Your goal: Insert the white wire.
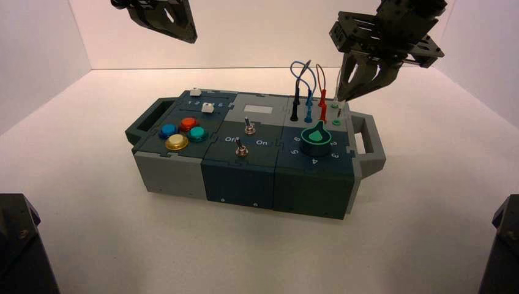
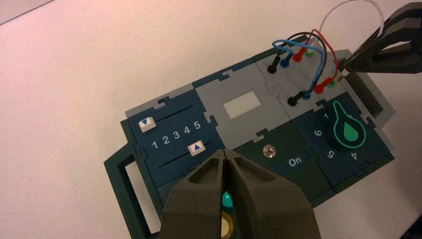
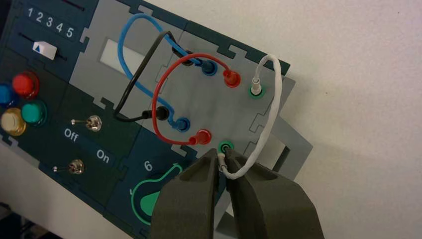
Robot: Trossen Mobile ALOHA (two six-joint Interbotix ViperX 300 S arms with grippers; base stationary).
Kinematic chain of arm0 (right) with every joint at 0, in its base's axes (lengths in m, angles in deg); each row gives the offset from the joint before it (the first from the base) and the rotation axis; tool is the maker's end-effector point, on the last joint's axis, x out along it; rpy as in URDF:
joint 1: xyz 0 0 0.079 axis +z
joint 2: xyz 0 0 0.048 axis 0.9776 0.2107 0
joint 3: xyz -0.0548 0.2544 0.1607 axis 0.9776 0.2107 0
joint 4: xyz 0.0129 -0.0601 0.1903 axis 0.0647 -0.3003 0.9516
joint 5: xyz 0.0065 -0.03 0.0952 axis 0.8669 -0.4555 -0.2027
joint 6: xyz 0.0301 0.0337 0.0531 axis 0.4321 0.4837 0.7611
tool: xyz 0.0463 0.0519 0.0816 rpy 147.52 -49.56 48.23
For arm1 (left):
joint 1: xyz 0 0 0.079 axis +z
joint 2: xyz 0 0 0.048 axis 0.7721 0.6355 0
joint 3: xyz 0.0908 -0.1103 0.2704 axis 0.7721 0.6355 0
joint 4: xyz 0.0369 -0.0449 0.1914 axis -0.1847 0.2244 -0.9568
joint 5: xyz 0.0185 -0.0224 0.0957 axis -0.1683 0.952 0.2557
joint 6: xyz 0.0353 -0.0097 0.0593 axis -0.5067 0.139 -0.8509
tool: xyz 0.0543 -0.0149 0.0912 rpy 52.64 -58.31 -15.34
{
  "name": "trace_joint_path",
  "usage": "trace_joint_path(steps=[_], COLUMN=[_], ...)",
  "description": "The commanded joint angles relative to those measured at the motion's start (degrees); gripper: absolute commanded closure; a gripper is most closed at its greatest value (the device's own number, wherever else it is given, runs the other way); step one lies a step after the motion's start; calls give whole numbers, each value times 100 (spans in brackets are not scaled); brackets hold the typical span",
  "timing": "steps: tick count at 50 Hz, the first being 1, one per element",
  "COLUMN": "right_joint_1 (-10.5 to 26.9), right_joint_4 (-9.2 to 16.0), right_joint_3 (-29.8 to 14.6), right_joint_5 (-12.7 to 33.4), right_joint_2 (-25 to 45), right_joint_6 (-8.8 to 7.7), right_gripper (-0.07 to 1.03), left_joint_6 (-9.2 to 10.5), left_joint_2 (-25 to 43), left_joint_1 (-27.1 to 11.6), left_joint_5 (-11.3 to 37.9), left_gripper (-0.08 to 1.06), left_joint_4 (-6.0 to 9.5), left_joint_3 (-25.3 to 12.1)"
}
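White wire (image 3: 271, 107): you have one plug seated in the far green socket (image 3: 255, 90), while your right gripper (image 3: 222, 167) pinches the free plug, its tip right at the near green socket (image 3: 226, 147). Your left gripper (image 2: 226, 164) hangs closed above the buttons, holding nothing

White wire (image 3: 271, 107), red lead (image 3: 166, 79), blue lead (image 3: 130, 47), green sockets (image 3: 255, 90), teal knob (image 1: 316, 136) on a grey-and-dark-teal box (image 1: 245, 177).

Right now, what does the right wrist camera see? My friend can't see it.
The right gripper pinches the thin white wire by its free plug, right at an empty green socket. Its other plug sits in another green socket.
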Motion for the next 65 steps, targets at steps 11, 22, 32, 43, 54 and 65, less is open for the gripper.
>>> trace_joint_path(steps=[11, 22, 32, 43, 54, 65], right_joint_1=[18, 18, 18, 18, 18, 18], right_joint_4=[0, 0, 0, 0, -9, -9], right_joint_3=[-79, -88, -105, -141, -193, -211], right_joint_5=[-79, -123, -132, -132, -132, -149], right_joint_2=[53, 158, 167, 176, 202, 308], right_joint_6=[9, 9, 18, 18, 9, 9], right_gripper=[98, 98, 98, 98, 98, 98], left_joint_6=[-9, -9, -9, -9, -18, -18], left_joint_2=[-62, -62, -62, -62, -62, -62], left_joint_1=[-18, -18, -18, -18, -18, -18], left_joint_5=[-18, -9, 0, 0, 0, 0], left_gripper=[101, 101, 101, 101, 101, 101], left_joint_4=[-9, -9, -9, -9, -18, -18], left_joint_3=[-185, -185, -193, -202, -202, -193])
